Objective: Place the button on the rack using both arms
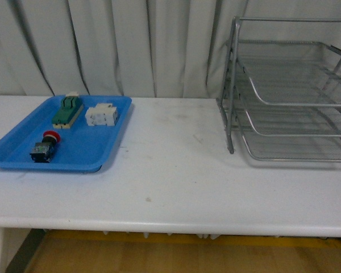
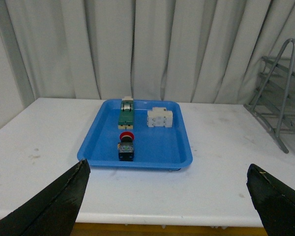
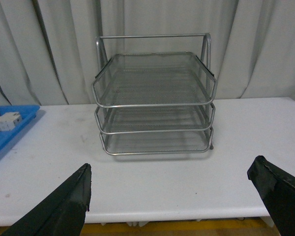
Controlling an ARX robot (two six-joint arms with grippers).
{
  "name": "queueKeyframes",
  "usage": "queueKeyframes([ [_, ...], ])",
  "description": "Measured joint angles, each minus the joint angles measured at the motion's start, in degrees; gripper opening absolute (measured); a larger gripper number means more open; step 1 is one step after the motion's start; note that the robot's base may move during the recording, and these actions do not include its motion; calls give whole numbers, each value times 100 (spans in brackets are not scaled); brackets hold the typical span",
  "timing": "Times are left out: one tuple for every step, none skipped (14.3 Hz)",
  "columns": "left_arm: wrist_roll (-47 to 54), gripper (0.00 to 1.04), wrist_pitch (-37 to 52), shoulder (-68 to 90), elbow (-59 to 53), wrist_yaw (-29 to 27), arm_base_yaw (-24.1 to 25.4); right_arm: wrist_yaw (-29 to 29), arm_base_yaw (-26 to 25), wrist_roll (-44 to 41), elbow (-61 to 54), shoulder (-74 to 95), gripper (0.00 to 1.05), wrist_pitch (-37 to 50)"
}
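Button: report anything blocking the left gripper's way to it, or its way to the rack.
Nothing visible. In the blue tray the button lies nearest the open left gripper; bare table runs from tray to rack.

Front cam sits on the body and looks slightly down across the table point(image 1: 176, 182) to the curtain point(image 1: 131, 45). The blue tray point(image 1: 11, 154) is at left and the rack point(image 1: 284, 102) at right, cropped. Left wrist cam is low, behind the table's near edge, facing the tray head-on at mid range. Right wrist cam has the same standoff, square on the rack. Front shares the tray with left wrist and the rack with right wrist. The wrist views overlap on the table between.
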Motion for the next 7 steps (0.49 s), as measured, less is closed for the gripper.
queueKeyframes([
  [0,98,0,0,0,0,0,0,2,0,0,0,98,0],
  [0,98,0,0,0,0,0,0,2,0,0,0,98,0],
  [0,98,0,0,0,0,0,0,2,0,0,0,98,0],
  [0,98,0,0,0,0,0,0,0,0,0,0,98,0],
  [0,98,0,0,0,0,0,0,2,0,0,0,98,0],
  [0,98,0,0,0,0,0,0,2,0,0,0,98,0],
  [0,98,0,0,0,0,0,0,0,2,0,0,98,0],
])
